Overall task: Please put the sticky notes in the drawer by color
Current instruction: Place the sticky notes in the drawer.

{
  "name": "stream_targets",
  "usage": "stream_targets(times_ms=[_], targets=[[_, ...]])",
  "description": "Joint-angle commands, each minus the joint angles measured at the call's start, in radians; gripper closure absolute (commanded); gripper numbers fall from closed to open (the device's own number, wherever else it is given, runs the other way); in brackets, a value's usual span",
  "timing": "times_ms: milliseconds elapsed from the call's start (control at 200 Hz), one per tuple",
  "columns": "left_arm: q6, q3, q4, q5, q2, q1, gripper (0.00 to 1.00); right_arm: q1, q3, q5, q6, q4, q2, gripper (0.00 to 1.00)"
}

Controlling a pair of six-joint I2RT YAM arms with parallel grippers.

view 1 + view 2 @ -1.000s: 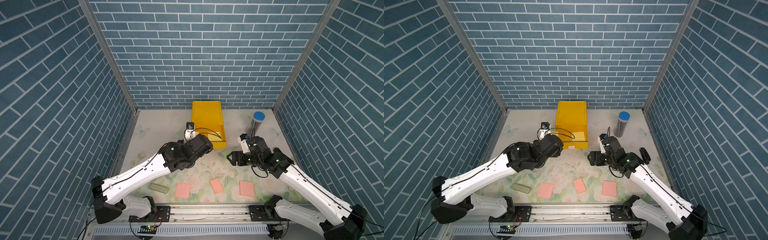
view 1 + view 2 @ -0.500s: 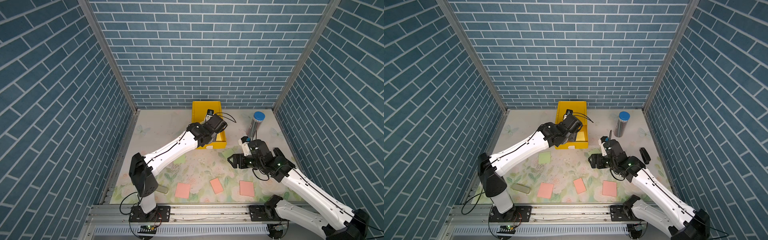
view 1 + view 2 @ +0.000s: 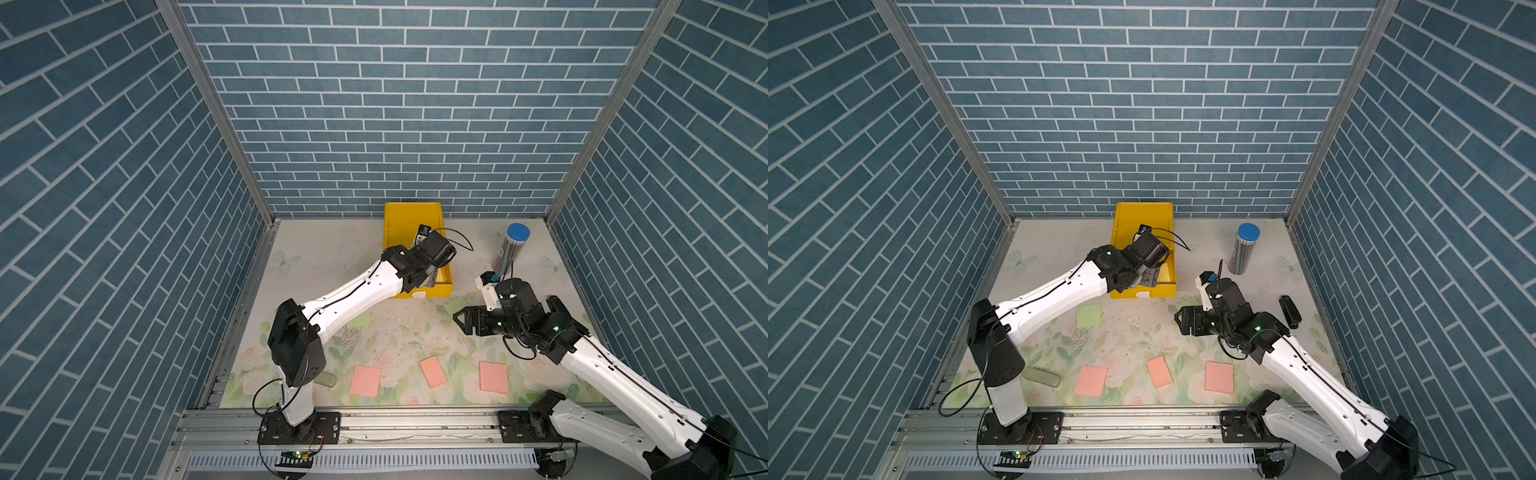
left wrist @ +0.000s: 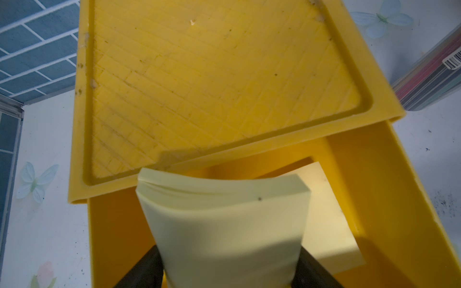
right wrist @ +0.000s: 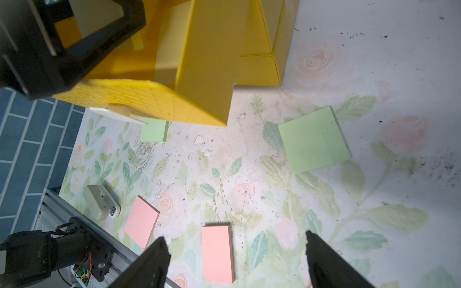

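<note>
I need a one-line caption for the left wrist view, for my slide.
Left gripper holds a bent yellow sticky pad over the open yellow drawer, where another yellow pad lies.

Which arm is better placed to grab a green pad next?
Right. The right claw is open and empty, hovering close to a green pad. The left claw is busy holding a yellow pad over the open drawer.
</note>
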Motion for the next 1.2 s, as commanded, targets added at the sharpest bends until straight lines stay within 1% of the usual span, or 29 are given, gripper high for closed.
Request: stream_targets(times_ms=[0, 130, 300, 460, 525, 580, 655, 710, 765, 820, 930, 970, 1020, 1055, 1090, 1195], targets=[[0.01, -0.012, 0.012, -0.004, 0.001, 0.007, 0.18, -0.002, -0.006, -0.015, 0.012, 0.032, 0.012, 0.13], [0.018, -0.012, 0.016, 0.008, 0.006, 0.012, 0.15, -0.001, -0.003, -0.018, 0.01, 0.036, 0.015, 0.13], [0.018, -0.021, 0.033, 0.023, -0.005, 0.016, 0.05, -0.002, -0.004, -0.013, 0.009, 0.034, 0.011, 0.13], [0.027, -0.017, 0.052, 0.04, -0.023, 0.022, 0.03, -0.001, 0.0, -0.017, 0.004, 0.043, 0.003, 0.13], [0.033, 0.002, 0.061, 0.055, -0.03, 0.022, 0.03, -0.001, 0.003, -0.056, -0.008, 0.068, -0.005, 0.14], [0.039, 0.002, 0.095, 0.084, -0.059, 0.024, 0.03, 0.0, -0.004, -0.12, -0.01, 0.116, -0.018, 0.15], [0.046, 0.004, 0.152, 0.133, -0.114, 0.037, 0.02, 0.007, -0.019, -0.229, 0.006, 0.213, -0.036, 0.2], [0.049, 0.0, 0.195, 0.194, -0.155, 0.069, 0.01, 0.019, -0.027, -0.288, 0.028, 0.288, -0.039, 0.23], [0.049, 0.007, 0.22, 0.267, -0.179, 0.117, 0.0, 0.045, -0.021, -0.306, 0.04, 0.34, -0.027, 0.24], [0.053, 0.025, 0.228, 0.307, -0.193, 0.166, 0.0, 0.078, 0.0, -0.292, 0.038, 0.363, -0.003, 0.24], [0.076, 0.065, 0.226, 0.321, -0.183, 0.256, 0.0, 0.13, 0.039, -0.268, 0.031, 0.387, 0.075, 0.24], [0.079, 0.057, 0.244, 0.369, -0.169, 0.309, 0.0, 0.14, 0.046, -0.263, 0.025, 0.401, 0.11, 0.25], [0.08, 0.027, 0.294, 0.446, -0.154, 0.366, 0.03, 0.148, 0.059, -0.247, 0.015, 0.404, 0.152, 0.26], [0.086, 0.006, 0.337, 0.486, -0.141, 0.391, 0.05, 0.153, 0.072, -0.241, 0.002, 0.407, 0.18, 0.27], [0.098, -0.01, 0.369, 0.492, -0.131, 0.402, 0.06, 0.153, 0.082, -0.239, -0.007, 0.413, 0.203, 0.27], [0.122, -0.047, 0.414, 0.454, -0.109, 0.403, 0.09, 0.154, 0.13, -0.225, -0.047, 0.402, 0.273, 0.3]])
